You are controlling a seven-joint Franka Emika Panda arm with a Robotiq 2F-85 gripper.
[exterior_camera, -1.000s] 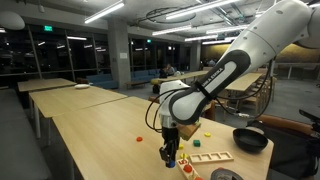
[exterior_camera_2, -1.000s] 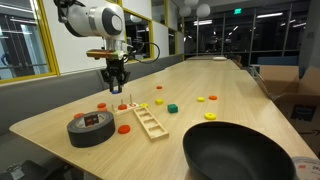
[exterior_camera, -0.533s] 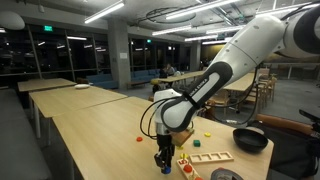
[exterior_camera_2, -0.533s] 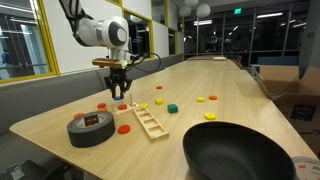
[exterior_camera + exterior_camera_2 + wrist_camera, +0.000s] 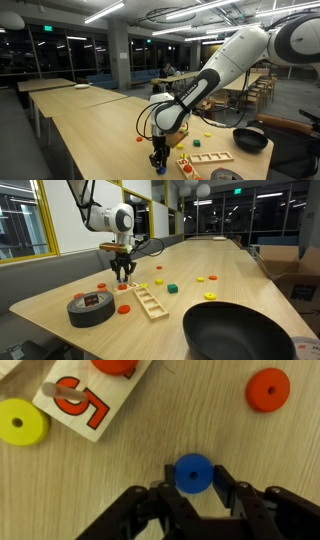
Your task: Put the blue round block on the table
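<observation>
In the wrist view the blue round block (image 5: pixel 193 473), a small disc with a centre hole, lies flat between my gripper's (image 5: pixel 194 478) two black fingers, which touch it on both sides. It is against the light-wood table (image 5: pixel 120 480). In both exterior views the gripper (image 5: pixel 158 160) (image 5: pixel 123 278) is down at the table top (image 5: pixel 230 265), beside the slotted wooden tray (image 5: pixel 148 302). The block is a small blue spot at the fingertips there. A red round piece (image 5: pixel 267 389) lies apart, further out from the fingers.
A numbered card with a peg (image 5: pixel 85 400) and a yellow round piece (image 5: pixel 20 422) lie close by. A black tape roll (image 5: pixel 90 308), a black pan (image 5: pixel 245 332), a green block (image 5: pixel 172 288) and small yellow blocks (image 5: pixel 210 296) are on the table.
The arm has come down and the gripper has dropped from above the table to the table top near the tray.
</observation>
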